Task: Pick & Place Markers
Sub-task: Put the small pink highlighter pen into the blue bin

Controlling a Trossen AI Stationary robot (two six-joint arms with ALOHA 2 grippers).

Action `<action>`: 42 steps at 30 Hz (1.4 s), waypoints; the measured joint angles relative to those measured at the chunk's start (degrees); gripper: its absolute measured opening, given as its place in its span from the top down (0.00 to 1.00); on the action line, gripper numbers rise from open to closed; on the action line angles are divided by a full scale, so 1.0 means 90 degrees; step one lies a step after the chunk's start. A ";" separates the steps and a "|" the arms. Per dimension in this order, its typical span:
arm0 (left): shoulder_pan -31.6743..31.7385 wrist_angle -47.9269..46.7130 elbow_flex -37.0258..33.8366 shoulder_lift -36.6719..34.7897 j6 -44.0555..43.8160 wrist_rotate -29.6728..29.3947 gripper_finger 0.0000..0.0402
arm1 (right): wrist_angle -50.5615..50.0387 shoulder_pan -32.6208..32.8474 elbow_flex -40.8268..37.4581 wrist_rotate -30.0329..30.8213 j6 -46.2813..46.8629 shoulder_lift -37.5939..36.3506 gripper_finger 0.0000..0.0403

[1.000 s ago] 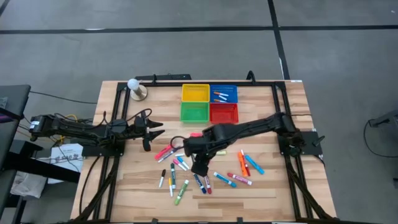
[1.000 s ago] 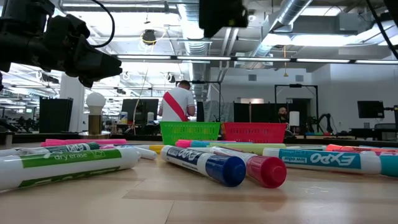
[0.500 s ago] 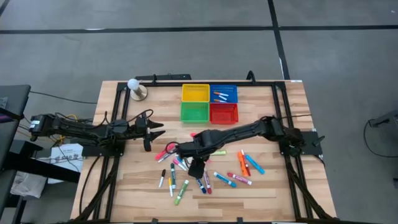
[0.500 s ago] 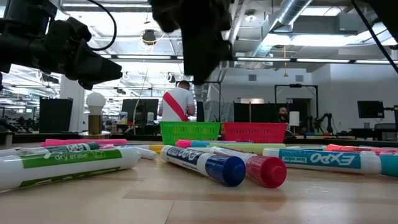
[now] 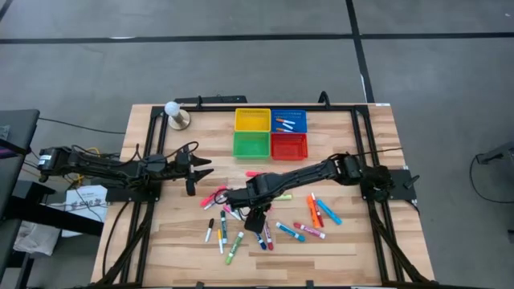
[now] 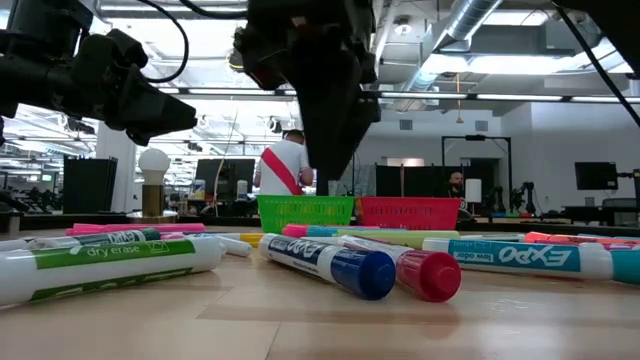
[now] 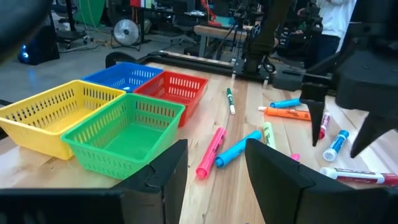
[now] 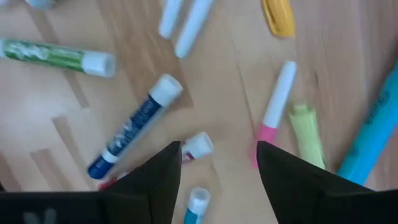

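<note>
- Nearest my table-level camera, I see markers (image 6: pixel 330 262) lying flat on the wood — a green-banded dry-erase one (image 6: pixel 110 262) on one side, a blue-capped one beside a red-capped one (image 6: pixel 425 272) in the middle.
- From overhead I see the markers scattered over the near-middle of the table (image 5: pixel 377 249), in pink, orange, blue, green and white.
- My right gripper (image 5: pixel 254 218) hangs low over that scatter, pointing down; in its wrist view its fingers (image 8: pixel 155 180) stand apart with nothing between them — open, with a pink-and-white marker (image 8: pixel 273 115) and a blue-barrelled one (image 8: pixel 134 127) on the wood below.
- My left gripper (image 5: pixel 195 168) waits above the table's left part, well apart from the pile; its fingers (image 7: pixel 168 171) show a clear gap and hold nothing.
- Farther back sit four mesh baskets in a square — yellow (image 5: pixel 252 120), blue (image 5: pixel 289 120), green (image 5: pixel 251 145) and red (image 5: pixel 290 146). I see a couple of markers in the blue one.
- Beyond the table, a person (image 6: pixel 288 165) stands in the room, back turned.
</note>
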 joint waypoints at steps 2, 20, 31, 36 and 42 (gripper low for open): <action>0.0001 -0.0016 0.0000 0.0005 -0.0001 0.0000 0.60 | -0.0097 -0.0026 -0.0003 0.0001 0.0106 0.0000 0.51; 0.0000 -0.0007 0.0000 0.0002 -0.0004 0.0000 0.60 | -0.0114 -0.0099 -0.0005 0.0267 0.0299 -0.0002 0.54; 0.0000 -0.0007 0.0000 0.0002 -0.0018 0.0000 0.60 | 0.0186 -0.0415 -0.0005 0.0294 0.0950 -0.0002 0.53; -0.0001 -0.0007 0.0000 0.0002 -0.0017 0.0000 0.60 | 0.0189 -0.0390 -0.0005 0.0291 0.1129 -0.0002 0.53; -0.0001 -0.0007 0.0000 0.0002 -0.0017 0.0000 0.60 | 0.0099 -0.0331 -0.0005 0.0200 0.1225 0.0287 0.54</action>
